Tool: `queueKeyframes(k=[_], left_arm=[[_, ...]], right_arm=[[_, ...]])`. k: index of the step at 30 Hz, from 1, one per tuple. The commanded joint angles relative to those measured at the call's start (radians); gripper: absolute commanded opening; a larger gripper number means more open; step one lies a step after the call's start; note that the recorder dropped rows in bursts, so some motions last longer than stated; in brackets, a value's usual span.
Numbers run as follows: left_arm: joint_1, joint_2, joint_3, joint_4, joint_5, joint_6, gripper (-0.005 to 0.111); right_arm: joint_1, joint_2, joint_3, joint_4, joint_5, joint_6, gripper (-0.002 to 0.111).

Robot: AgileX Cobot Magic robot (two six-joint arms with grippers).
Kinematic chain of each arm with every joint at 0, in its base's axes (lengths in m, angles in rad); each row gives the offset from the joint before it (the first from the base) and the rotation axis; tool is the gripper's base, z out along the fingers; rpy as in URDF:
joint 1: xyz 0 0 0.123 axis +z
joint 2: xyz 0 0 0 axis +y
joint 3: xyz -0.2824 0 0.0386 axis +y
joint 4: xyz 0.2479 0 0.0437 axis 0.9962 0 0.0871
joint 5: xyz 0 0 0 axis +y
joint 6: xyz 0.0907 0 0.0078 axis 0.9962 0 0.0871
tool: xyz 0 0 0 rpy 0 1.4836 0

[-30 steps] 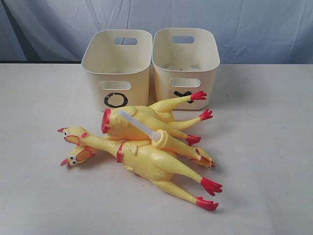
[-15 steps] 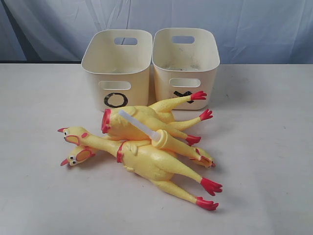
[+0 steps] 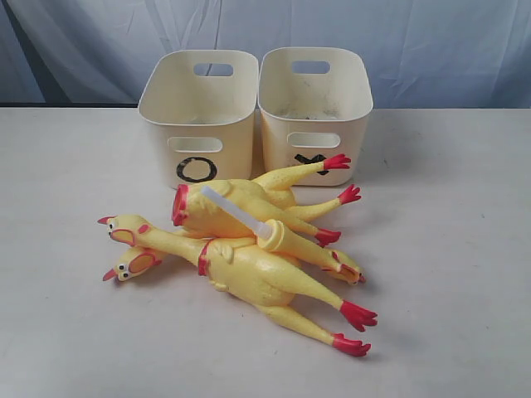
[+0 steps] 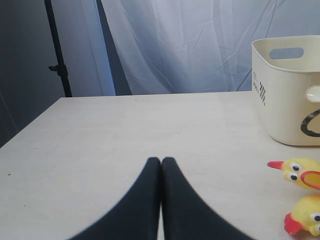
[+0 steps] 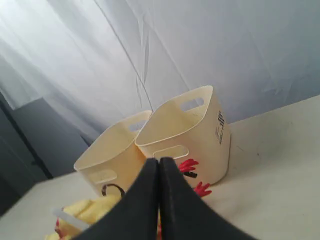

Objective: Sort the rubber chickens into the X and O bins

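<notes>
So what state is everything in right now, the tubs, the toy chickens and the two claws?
O bin: upright, no chicken visible inside.
X bin: upright, no chicken visible inside.
rubber chickens: lying in one overlapping pile on the table, before the bins.
left gripper: shut, holding nothing.
right gripper: shut, holding nothing.

A pale, faintly scuffed tabletop (image 3: 465,249) stretches beneath a creased, bluish-white fabric backdrop (image 3: 415,50) hanging behind its far edge; soft, even light falls across the surface, casting only mild shadows; beyond one corner, a thin black stand pole (image 4: 56,50) rises against a dark grey wall (image 4: 25,75).
</notes>
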Motion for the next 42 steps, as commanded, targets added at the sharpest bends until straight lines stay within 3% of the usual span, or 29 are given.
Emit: queueKeyframes(k=[1, 8, 19, 30, 42], left_arm=[[-0.005, -0.004, 0.002, 0.006, -0.006, 0.000, 0.000], [-0.005, -0.004, 0.002, 0.006, -0.006, 0.000, 0.000], [-0.005, -0.004, 0.002, 0.006, -0.008, 0.000, 0.000], [-0.005, -0.004, 0.002, 0.006, -0.008, 0.000, 0.000], [-0.005, -0.004, 0.002, 0.006, -0.008, 0.000, 0.000]], right_arm=[[0.006, 0.105, -0.080, 0.024, 0.120, -0.200, -0.001], [0.116, 0.384, -0.245, -0.003, 0.250, -0.469, -0.001], [0.331, 1.013, -0.512, -0.161, 0.253, -0.541, -0.001], [0.485, 1.283, -0.626, -0.163, 0.097, -0.656, -0.001], [0.667, 1.431, -0.661, -0.228, -0.127, -0.736, -0.001]])
